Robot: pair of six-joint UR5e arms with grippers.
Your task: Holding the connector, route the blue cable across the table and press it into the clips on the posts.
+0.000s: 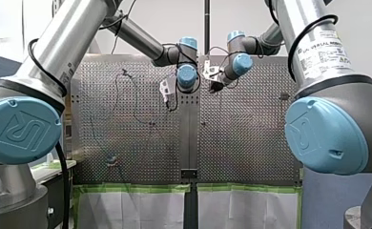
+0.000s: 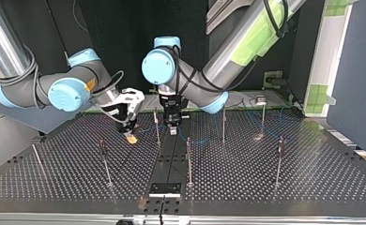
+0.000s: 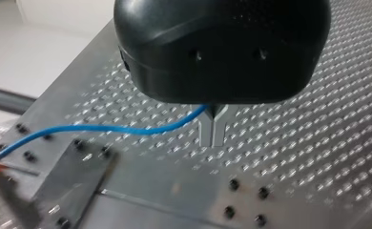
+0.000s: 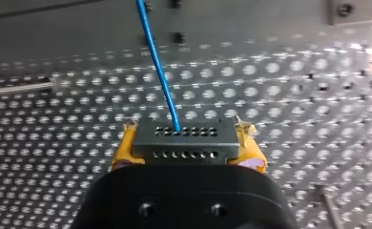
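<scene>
In the right wrist view my right gripper (image 4: 184, 143) is shut on a dark connector (image 4: 184, 136) with rows of small holes, squeezed between its yellow pads (image 4: 123, 149). The blue cable (image 4: 158, 67) leaves the connector's top and runs away over the perforated table. In the left wrist view my left gripper (image 3: 212, 138) has its metal fingers shut on the blue cable (image 3: 108, 128), which trails off sideways above the table. In the top view my right gripper (image 2: 130, 135) and my left gripper (image 2: 172, 127) hang close together, either side of a thin post (image 2: 156, 124).
Several thin upright posts stand on the perforated table (image 2: 312, 178), among them one (image 2: 188, 159) near the middle, one (image 2: 224, 124) behind it and one (image 2: 104, 161) at the top view's left. A black plate (image 2: 164, 189) sits at the near edge. More blue cable (image 2: 247, 115) lies at the back.
</scene>
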